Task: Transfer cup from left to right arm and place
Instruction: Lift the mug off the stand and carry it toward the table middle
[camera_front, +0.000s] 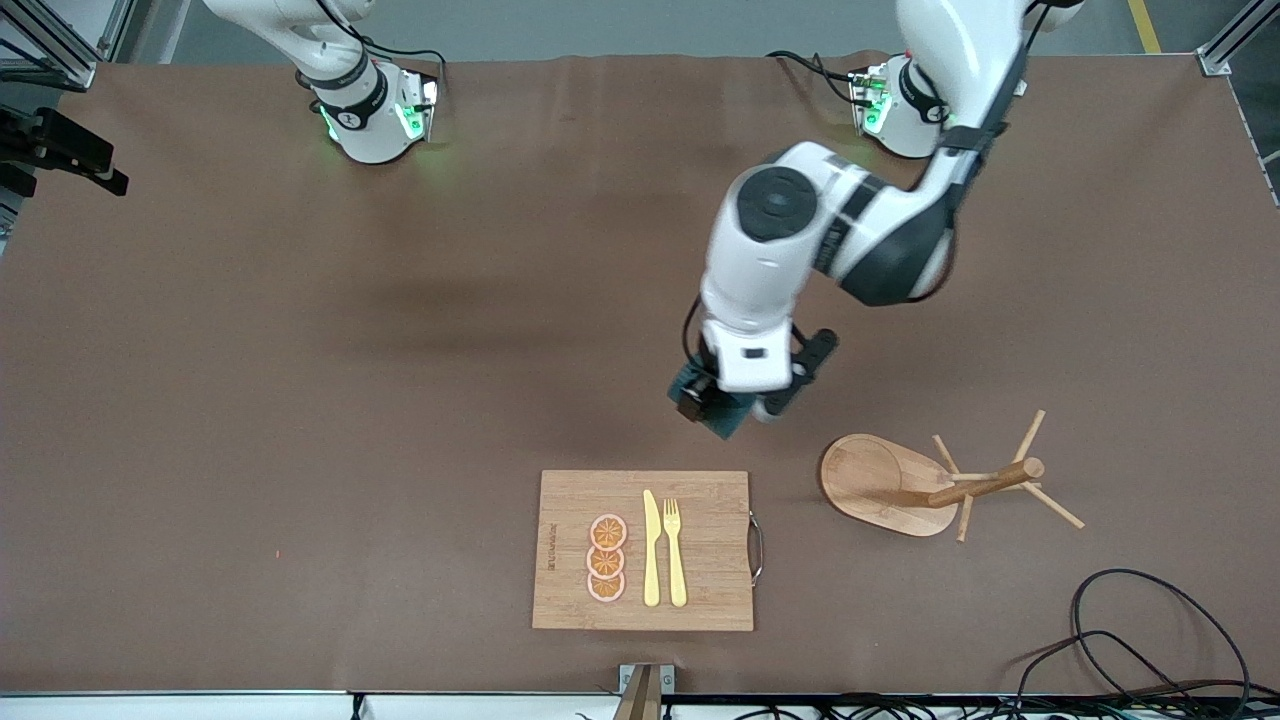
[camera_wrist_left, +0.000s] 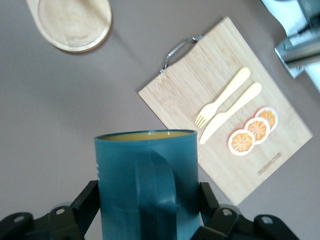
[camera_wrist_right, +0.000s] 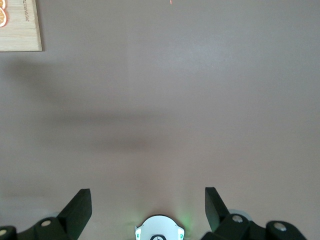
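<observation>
Front view showed the brown surface (camera_front: 300, 400) filling the frame, the cutting board (camera_front: 700, 590) at lower centre. Mid-frame, the left tool (camera_front: 735, 410) pinched the cup (camera_front: 728, 420) in the air. Right wrist view: the right tool (camera_wrist_right: 148, 204) hung spread.

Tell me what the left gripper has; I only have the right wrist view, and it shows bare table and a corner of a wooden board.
Observer: The left gripper is shut on the cup, fingers on both sides, handle facing its wrist camera.
Operator: Say where it is.
Observer: In the air, over bare table just past the edge of the cutting board that faces the robots.
Operator: Report what's on the board.
Observer: Three orange slices, plus a knife and a fork side by side.
Operator: Check my gripper.
Observer: The right gripper is open, at the left edge of the front view.
</observation>
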